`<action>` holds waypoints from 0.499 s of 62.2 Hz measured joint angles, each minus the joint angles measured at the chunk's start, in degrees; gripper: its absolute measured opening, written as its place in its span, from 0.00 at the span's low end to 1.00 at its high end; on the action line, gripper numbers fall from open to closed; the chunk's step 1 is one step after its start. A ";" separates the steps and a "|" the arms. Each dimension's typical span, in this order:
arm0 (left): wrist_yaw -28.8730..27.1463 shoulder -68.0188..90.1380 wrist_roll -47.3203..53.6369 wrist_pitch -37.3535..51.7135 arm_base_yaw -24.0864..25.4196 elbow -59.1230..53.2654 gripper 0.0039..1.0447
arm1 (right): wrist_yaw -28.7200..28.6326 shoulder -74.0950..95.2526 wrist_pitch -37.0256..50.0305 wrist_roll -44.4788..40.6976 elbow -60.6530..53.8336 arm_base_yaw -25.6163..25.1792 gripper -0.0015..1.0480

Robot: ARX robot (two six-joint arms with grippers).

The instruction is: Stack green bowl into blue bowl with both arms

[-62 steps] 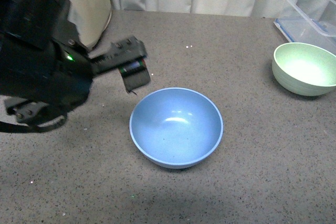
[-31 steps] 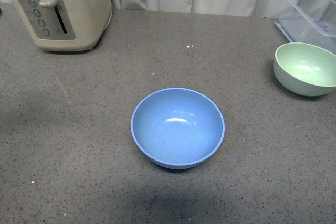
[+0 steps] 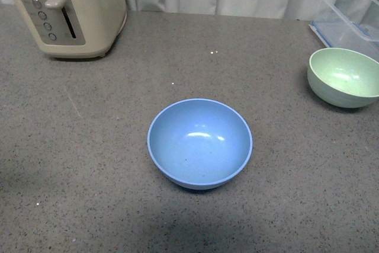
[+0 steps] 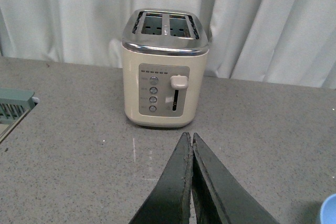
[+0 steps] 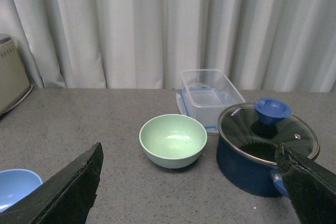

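Though outside the front view, the left fingers point(image 4: 176, 187) seem closed.

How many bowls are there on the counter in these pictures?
2. The blue bowl sits near the middle of the counter. The green bowl sits at the far right, just in front of the clear container. No other bowl shows in any view.

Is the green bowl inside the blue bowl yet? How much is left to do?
Not yet. Done: only the blue bowl sitting empty and ready. In hand: nothing. The right gripper is open, facing the green bowl, and the left gripper is shut on nothing, facing the toaster. Left: grab the green bowl, carry it over and set it inside the blue bowl.
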 joint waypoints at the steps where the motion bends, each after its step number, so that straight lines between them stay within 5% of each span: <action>1: 0.13 -1.11 0.02 -0.81 0.00 -0.33 0.04 | 0.00 0.00 0.00 0.00 0.00 0.00 0.91; 31: 0.13 -24.63 0.42 -20.00 0.00 -3.54 0.04 | -0.02 0.00 0.00 0.00 0.00 0.00 0.91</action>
